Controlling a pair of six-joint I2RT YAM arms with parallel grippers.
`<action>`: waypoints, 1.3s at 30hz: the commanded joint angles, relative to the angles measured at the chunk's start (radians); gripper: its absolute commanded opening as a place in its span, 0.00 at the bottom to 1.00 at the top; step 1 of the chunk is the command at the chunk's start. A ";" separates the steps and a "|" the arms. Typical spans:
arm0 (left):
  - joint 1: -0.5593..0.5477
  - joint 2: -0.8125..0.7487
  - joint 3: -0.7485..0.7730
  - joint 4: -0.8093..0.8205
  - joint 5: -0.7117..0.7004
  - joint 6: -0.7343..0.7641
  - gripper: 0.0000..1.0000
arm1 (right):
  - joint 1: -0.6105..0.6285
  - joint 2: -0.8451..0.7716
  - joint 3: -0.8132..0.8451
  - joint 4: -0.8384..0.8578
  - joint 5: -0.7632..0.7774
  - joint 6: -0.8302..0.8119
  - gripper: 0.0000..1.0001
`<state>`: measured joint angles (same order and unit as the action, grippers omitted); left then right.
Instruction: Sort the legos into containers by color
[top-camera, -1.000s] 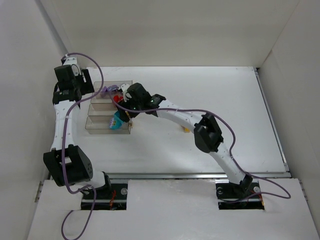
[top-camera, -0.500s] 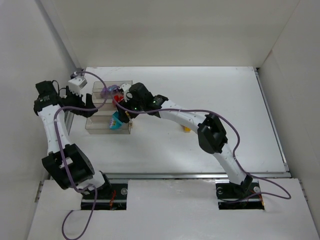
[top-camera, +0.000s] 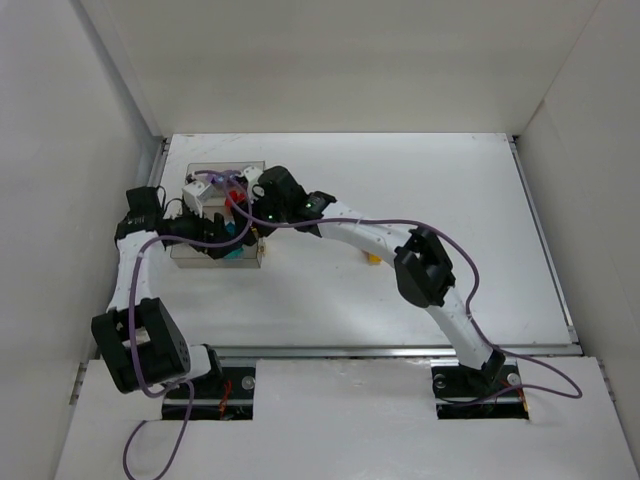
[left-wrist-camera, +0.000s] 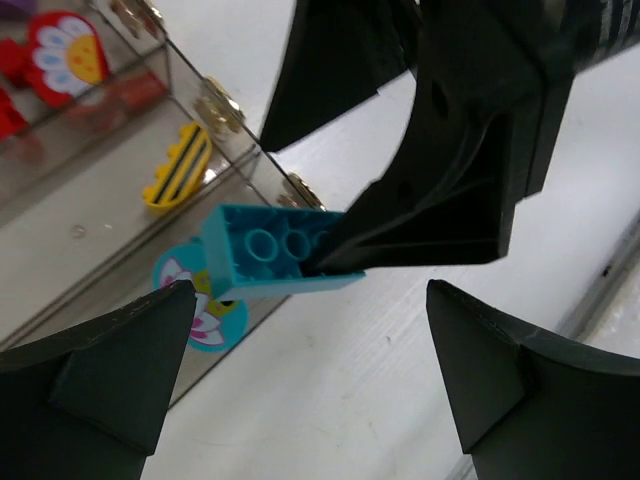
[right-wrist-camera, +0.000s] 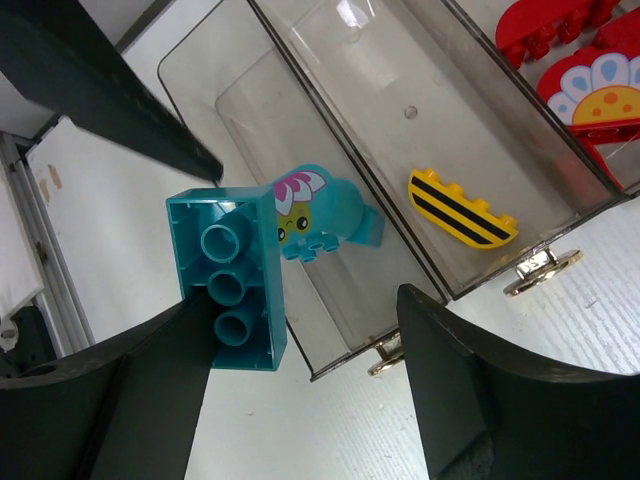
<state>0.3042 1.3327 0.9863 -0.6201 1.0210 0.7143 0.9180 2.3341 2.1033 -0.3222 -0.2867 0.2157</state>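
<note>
The containers (top-camera: 190, 250) are clear bins joined in a row at the table's left. A cyan lego brick (right-wrist-camera: 232, 280) clings to one finger of my right gripper (right-wrist-camera: 300, 320). The jaws stand apart, with a clear gap between the brick and the other finger. The brick (left-wrist-camera: 270, 255) hangs over the outer edge of the end bin. That bin holds a cyan flower piece (right-wrist-camera: 320, 215). A yellow striped piece (right-wrist-camera: 462, 208) lies in the bin beside it, and red pieces (right-wrist-camera: 590, 70) in the one after. My left gripper (left-wrist-camera: 310, 380) is wide open and empty right at the brick.
Purple legos (top-camera: 215, 180) lie in the far bin. One yellow lego (top-camera: 372, 259) sits on the table beneath the right arm. The left side wall stands close to the bins. Both arms crowd over the bin row.
My left arm has swung from the far left wall down to the near end of the bins, and its jaws have opened wide. The right gripper has stayed in place with the cyan brick.
</note>
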 joint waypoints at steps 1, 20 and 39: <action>0.015 -0.046 -0.014 0.149 -0.012 -0.108 0.99 | 0.007 -0.055 -0.008 0.068 -0.009 0.011 0.77; 0.064 0.005 -0.032 0.229 -0.094 -0.187 0.61 | 0.007 -0.075 -0.019 0.075 0.011 0.021 0.75; 0.064 0.005 0.084 0.230 -0.332 -0.199 0.69 | -0.254 -0.467 -0.305 -0.268 0.394 0.068 0.94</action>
<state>0.3679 1.3472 0.9966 -0.4564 0.7563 0.5873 0.7265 1.9606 1.8465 -0.4389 -0.0761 0.2665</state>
